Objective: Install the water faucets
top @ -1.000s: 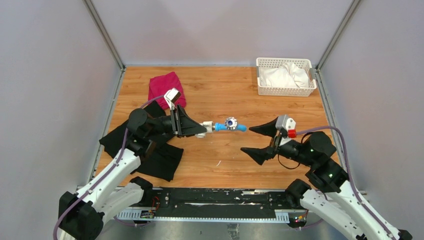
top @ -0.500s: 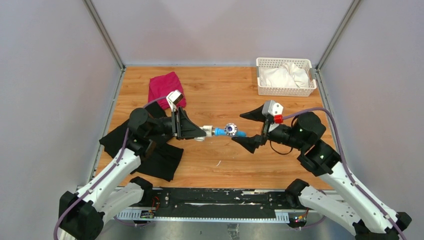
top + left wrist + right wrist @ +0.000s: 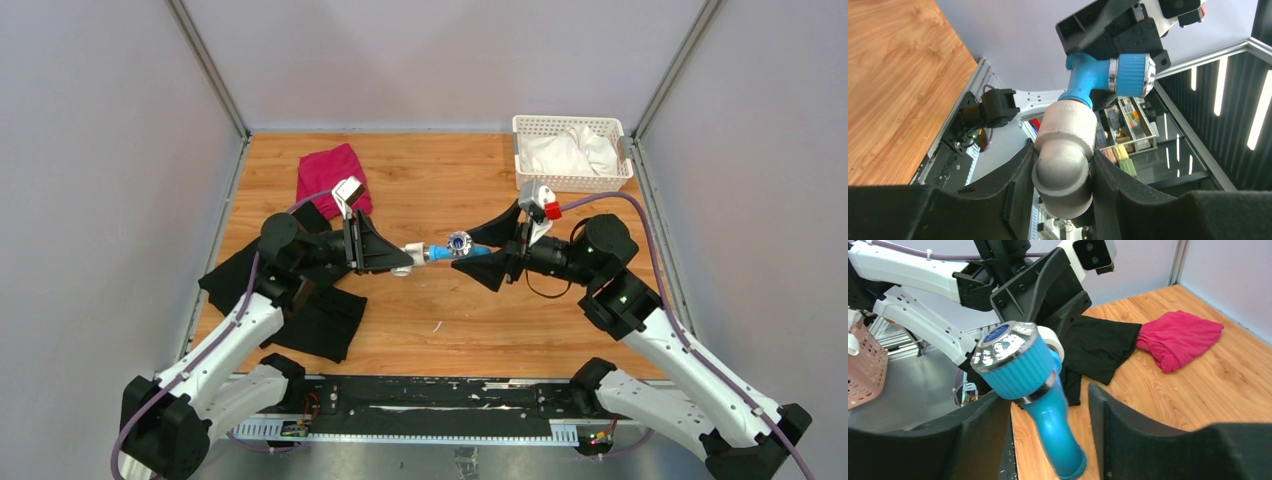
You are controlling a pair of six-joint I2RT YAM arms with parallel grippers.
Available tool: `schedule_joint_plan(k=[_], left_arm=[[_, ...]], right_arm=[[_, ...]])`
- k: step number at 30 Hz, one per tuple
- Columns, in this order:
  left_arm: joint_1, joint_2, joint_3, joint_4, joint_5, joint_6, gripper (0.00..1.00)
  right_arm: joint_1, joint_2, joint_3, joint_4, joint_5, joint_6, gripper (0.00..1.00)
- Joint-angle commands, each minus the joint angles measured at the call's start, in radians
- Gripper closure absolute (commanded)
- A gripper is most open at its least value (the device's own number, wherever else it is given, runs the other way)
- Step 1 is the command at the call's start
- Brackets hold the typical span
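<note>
**Tap (image 3: 458, 247) up off the surface (image 3: 440, 330), both arms on it**

Left pincer (image 3: 405, 260) is pinching the white fitting (image 3: 413, 252) at its elbow end, jaws pressed on both sides in the wrist view. The tap is joined to the fitting and sticks straight out past that pincer's tips. Right pincer (image 3: 463, 253) is spread, jaws straddling the spout just below the knob. One jaw looks to be touching the tap, with a visible gap on the other side, so no clamp. Black cloth (image 3: 320, 305) lies under and behind left pincer, red cloth (image 3: 332, 172) beyond it. Basket (image 3: 517, 150) is behind right pincer, well apart.
</note>
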Motion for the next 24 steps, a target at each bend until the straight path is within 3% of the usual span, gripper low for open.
schedule_joint_plan(k=[1, 8, 10, 13, 15, 20, 23, 24], left_arm=[[-0.002, 0.020, 0.007, 0.006, 0.031, 0.038, 1.00], [-0.002, 0.011, 0.000, 0.007, 0.020, 0.066, 1.00], [-0.002, 0.008, 0.000, 0.007, 0.015, 0.074, 1.00], [-0.001, 0.018, 0.003, 0.006, 0.026, 0.070, 1.00], [-0.002, 0.026, 0.002, 0.006, 0.037, 0.065, 1.00], [-0.002, 0.039, -0.002, 0.006, 0.049, 0.060, 1.00], [-0.002, 0.044, -0.004, 0.006, 0.049, 0.062, 1.00], [-0.002, 0.048, -0.003, 0.007, 0.050, 0.062, 1.00]], right_arm=[[-0.009, 0.026, -0.002, 0.134, -0.043, 0.105, 0.43], [-0.008, 0.055, 0.009, 0.162, -0.048, 0.160, 0.66], [-0.009, 0.058, 0.008, 0.172, -0.051, 0.175, 0.68], [-0.009, 0.058, 0.004, 0.171, -0.057, 0.173, 0.50], [-0.009, 0.055, 0.003, 0.170, -0.056, 0.167, 0.46], [-0.009, 0.059, 0.010, 0.190, -0.075, 0.171, 0.72], [-0.009, 0.067, 0.005, 0.206, -0.087, 0.184, 0.99], [-0.008, 0.070, 0.001, 0.214, -0.085, 0.194, 1.00]])
